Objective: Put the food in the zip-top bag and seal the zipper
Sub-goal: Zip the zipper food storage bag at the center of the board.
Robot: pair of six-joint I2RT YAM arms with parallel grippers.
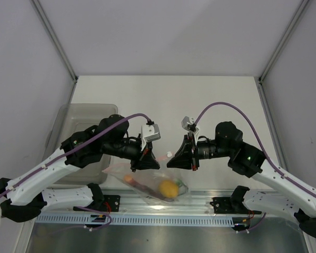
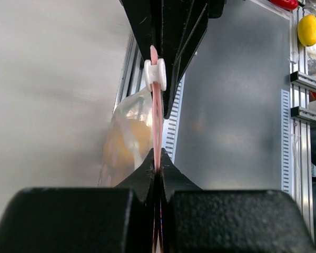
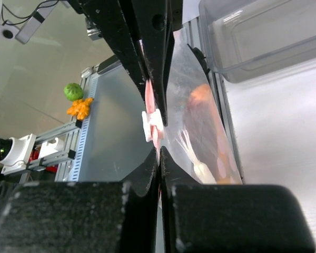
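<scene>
**A:** From above, where is the zip-top bag?

**B:** It spreads from the white slider toward the arm bases, at the near edge of the table. Through the plastic you can see a yellow lemon, an orange carrot piece, a dark red piece and a bit of green stem.

**A:** And the fingers?

**B:** The left fingers reach the slider from its left and the right fingers from its right, with their tips close on either side. From this height I cannot tell how they grip.

**A:** What does the left wrist camera show?

**B:** The left fingers are pressed together on the zipper, a pink strip running edge-on from them up to the slider. Right at the slider, the right fingers pinch the same strip. The bag bulges to the left of the slider, with a yellow blur inside.

**A:** And the right wrist camera?

**B:** The right fingers are clamped flat on the zipper just below the slider, and the left fingers pinch it just above. The bag hangs to the right of the slider, with orange and red food showing through. A grey bin lies up and to the right of the slider.
</scene>
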